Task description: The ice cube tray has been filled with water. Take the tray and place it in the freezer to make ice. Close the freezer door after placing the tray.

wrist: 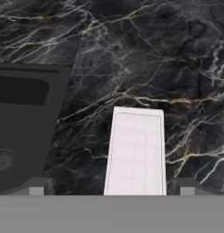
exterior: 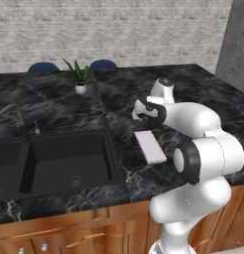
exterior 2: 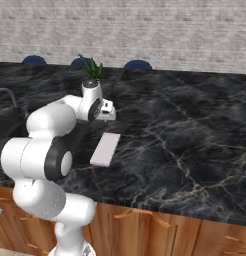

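Ice cube tray (exterior: 150, 147) lay flat on dark marble counter (exterior 2: 195, 150), just right of black sink (exterior: 64, 161); gripper (wrist: 111, 191) hovered above tray, jaws spread wide, holding nothing; potted plant (exterior: 80, 77) stood behind sink

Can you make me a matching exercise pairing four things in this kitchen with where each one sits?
Things:
1. pale pinkish-white flat ice cube tray
2. small green potted plant
3. black double sink
4. open two-finger gripper

Places:
A. recessed into the dark marble counter
B. lying flat beside the sink
C. hanging over the tray
D. standing at the counter's far edge

Pairs: 1-B, 2-D, 3-A, 4-C
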Available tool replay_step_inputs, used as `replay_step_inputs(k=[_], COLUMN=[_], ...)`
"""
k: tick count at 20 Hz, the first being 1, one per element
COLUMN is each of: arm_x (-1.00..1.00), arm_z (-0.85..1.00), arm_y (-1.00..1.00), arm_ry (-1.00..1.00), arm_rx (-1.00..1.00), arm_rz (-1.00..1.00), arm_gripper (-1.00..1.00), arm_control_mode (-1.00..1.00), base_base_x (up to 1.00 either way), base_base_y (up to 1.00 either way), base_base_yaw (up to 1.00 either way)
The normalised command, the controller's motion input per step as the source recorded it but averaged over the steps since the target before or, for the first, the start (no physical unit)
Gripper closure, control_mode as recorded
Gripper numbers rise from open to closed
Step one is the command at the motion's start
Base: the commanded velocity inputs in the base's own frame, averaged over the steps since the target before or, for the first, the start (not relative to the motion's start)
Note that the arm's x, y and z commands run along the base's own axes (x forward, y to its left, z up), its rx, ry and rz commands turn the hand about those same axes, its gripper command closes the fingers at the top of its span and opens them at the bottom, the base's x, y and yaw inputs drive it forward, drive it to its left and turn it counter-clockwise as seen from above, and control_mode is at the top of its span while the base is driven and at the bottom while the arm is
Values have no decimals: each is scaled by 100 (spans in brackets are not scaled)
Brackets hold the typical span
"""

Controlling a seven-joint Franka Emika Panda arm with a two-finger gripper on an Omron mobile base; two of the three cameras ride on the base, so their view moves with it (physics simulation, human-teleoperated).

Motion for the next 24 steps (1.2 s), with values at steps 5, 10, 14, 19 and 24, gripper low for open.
replay_step_inputs(k=[5,10,14,19,24], arm_x=[42,38,39,42,40], arm_z=[-48,-32,-37,-32,-31], arm_y=[-5,0,0,0,0], arm_ry=[0,0,0,0,0], arm_rx=[0,0,0,0,0], arm_rz=[0,0,0,0,0], arm_gripper=[-100,-100,-100,-100,-100], arm_control_mode=[-100,-100,-100,-100,-100], base_base_x=[0,0,0,0,0], base_base_y=[0,0,0,0,0], base_base_yaw=[0,0,0,0,0])
